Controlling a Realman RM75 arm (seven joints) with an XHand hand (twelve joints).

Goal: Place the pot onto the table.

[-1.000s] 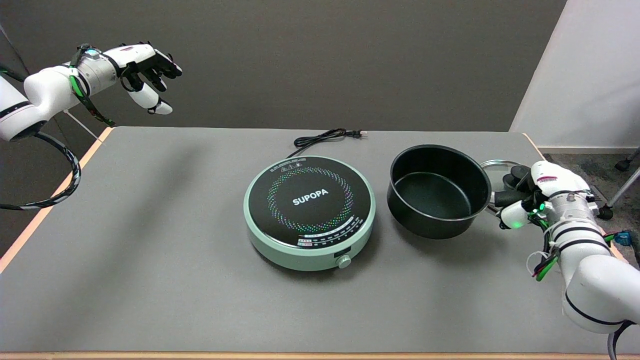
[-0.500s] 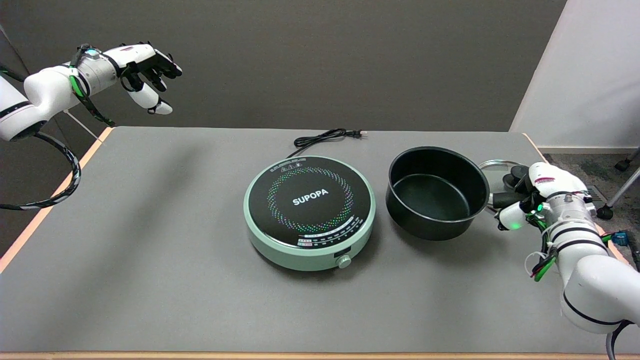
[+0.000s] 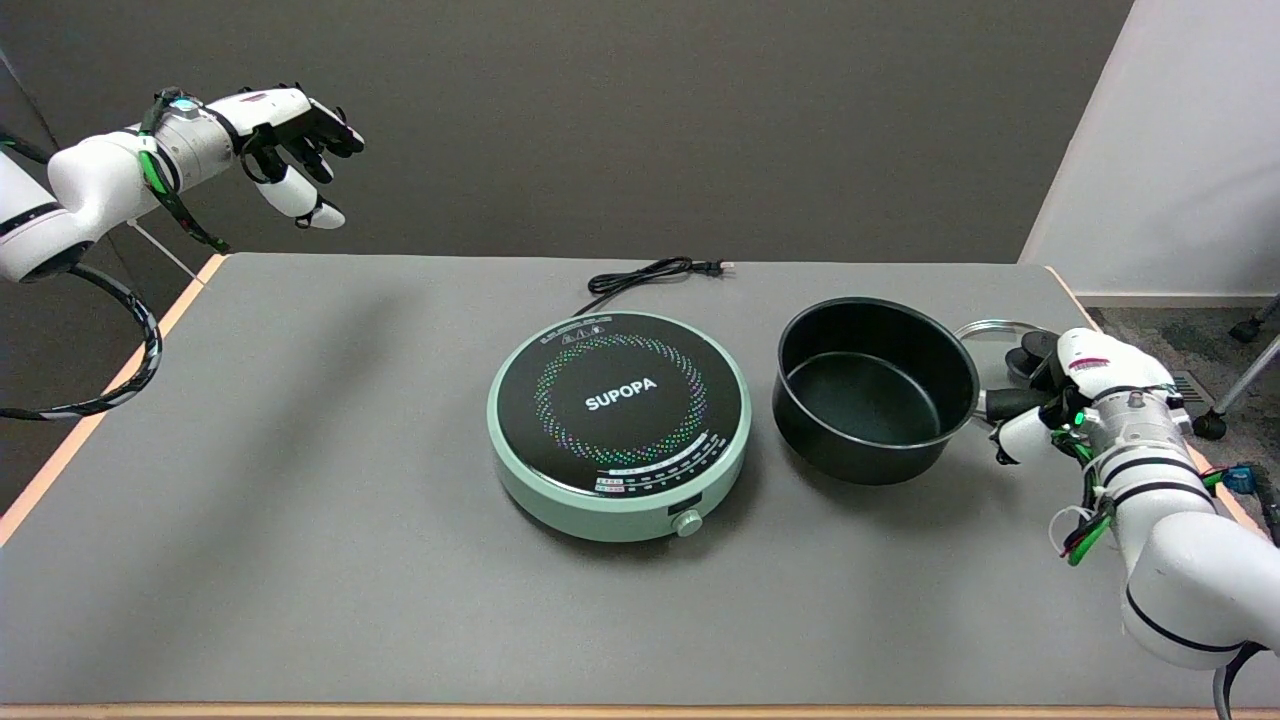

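Black nonstick saucepan point(image 3: 876, 390), empty, on the grey table point(image 3: 300, 500) just right of the induction cooker, a narrow gap between them; whether its base fully rests on the surface cannot be told. Its dark handle point(image 3: 1005, 402) points right into the right hand point(image 3: 1065, 400), whose fingers are wrapped around it. A glass lid point(image 3: 1010, 345) lies behind the hand near the table's right edge. The cooker point(image 3: 620, 425) is mint green with a black top marked SUPOPA and a front knob point(image 3: 688, 523). Its black power cord point(image 3: 650, 272) lies coiled behind it.
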